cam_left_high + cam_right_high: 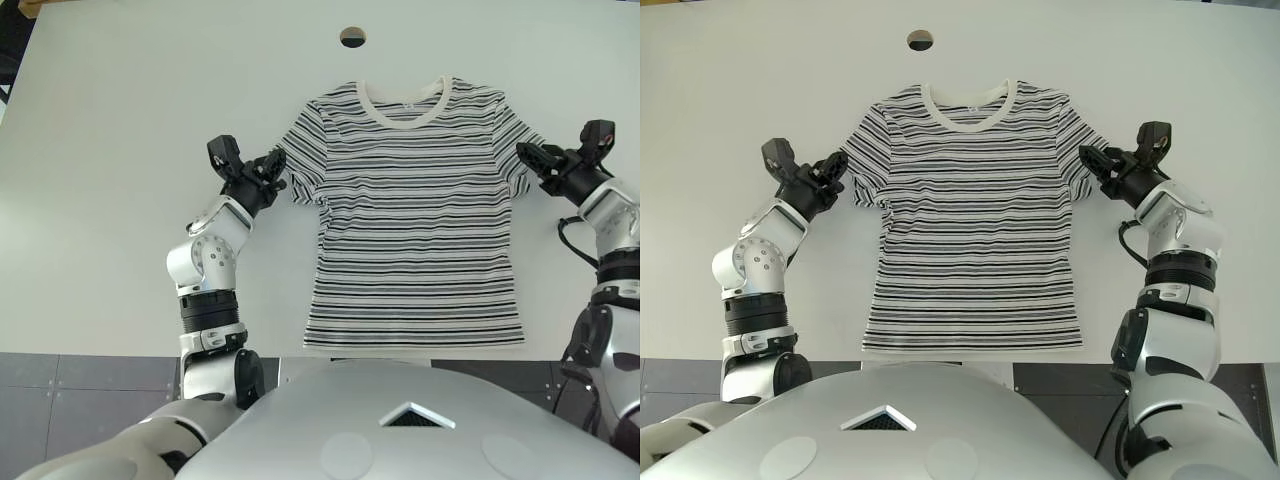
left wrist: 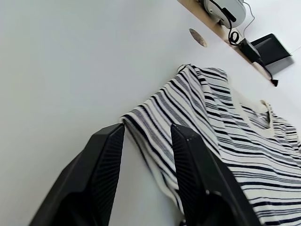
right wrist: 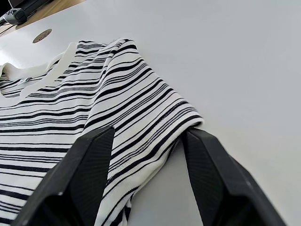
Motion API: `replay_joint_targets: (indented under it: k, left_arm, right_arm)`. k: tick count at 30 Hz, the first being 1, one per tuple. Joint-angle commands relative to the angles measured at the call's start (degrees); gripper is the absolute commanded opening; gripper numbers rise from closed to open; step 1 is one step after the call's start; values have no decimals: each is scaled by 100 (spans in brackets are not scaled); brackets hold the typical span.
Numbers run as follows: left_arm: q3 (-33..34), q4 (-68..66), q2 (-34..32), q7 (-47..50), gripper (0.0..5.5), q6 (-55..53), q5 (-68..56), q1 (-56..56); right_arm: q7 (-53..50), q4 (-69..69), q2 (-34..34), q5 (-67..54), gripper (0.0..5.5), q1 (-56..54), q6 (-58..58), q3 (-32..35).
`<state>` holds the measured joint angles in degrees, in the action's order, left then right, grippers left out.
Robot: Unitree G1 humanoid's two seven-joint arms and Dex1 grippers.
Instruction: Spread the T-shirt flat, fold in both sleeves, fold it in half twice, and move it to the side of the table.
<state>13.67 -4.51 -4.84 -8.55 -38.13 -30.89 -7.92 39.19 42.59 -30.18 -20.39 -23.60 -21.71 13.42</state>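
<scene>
A black-and-white striped T-shirt (image 1: 415,220) lies spread flat on the white table (image 1: 110,150), with its collar on the far side. My left gripper (image 1: 274,166) is at the outer edge of the left sleeve (image 2: 155,117). It is open, and the sleeve hem lies between its two black fingers (image 2: 106,160). My right gripper (image 1: 528,156) sits at the hem of the right sleeve (image 3: 155,117). It is also open, with one finger (image 3: 89,160) on each side of the sleeve corner.
A round cable hole (image 1: 352,37) is in the table beyond the collar. The table's front edge (image 1: 100,350) runs just below the shirt's hem. Bare tabletop stretches to the left of the shirt. A black box (image 2: 270,47) and cables lie past the far edge.
</scene>
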Motion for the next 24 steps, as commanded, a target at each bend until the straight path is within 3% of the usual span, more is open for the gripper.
replay_joint_targets:
  k: [1,4,12,24]
  left_arm:
    - [-85,-475,94,-1,184,-54,113,-100]
    - [-72,-575,110,2,159,-5,116,-149]
    - [-113,-487,128,-40,19,-26,79,-150]
    - [-98,-304,169,-56,13,7,63,-121]
  right_arm:
    - [-26,-14,-3,58,263,27,-91,19]
    - [-26,-33,20,52,263,24,-98,13]
    - [-37,-78,22,42,263,39,-117,24]
    - [-26,-48,22,61,263,22,-99,4]
